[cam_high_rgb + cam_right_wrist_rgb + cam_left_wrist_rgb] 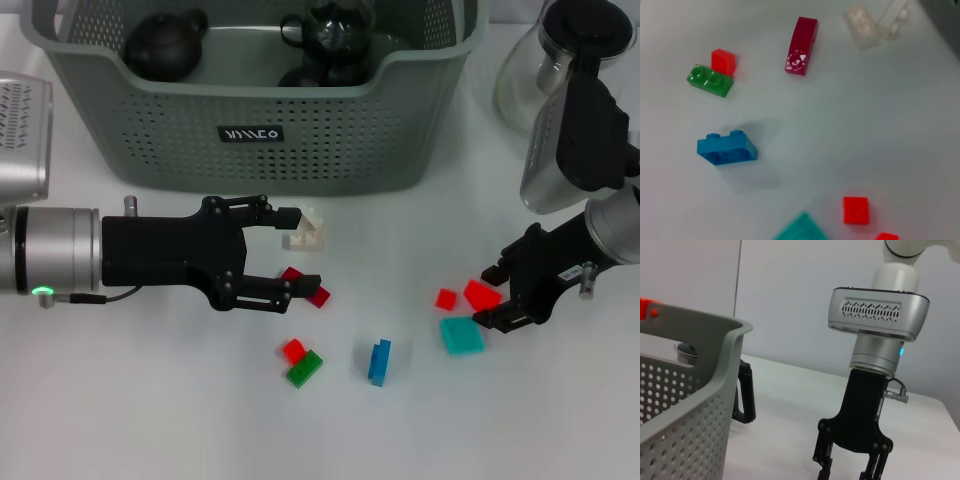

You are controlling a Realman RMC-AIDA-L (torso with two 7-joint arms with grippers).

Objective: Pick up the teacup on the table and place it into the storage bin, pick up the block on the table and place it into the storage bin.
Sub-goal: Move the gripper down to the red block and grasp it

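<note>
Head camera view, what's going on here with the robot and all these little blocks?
The robot is clearing a table into the storage bin, which already holds dark teaware. The left gripper is open over the table, its lower finger over a dark red block beside a white block. The right gripper hovers open by the teal block. All the blocks lie on the table.

My white table (150, 420) carries the storage bin (300, 130) at twelve o'clock, a glass coffee pot (545, 70) at two, and scattered blocks (378, 362) centrally.
</note>
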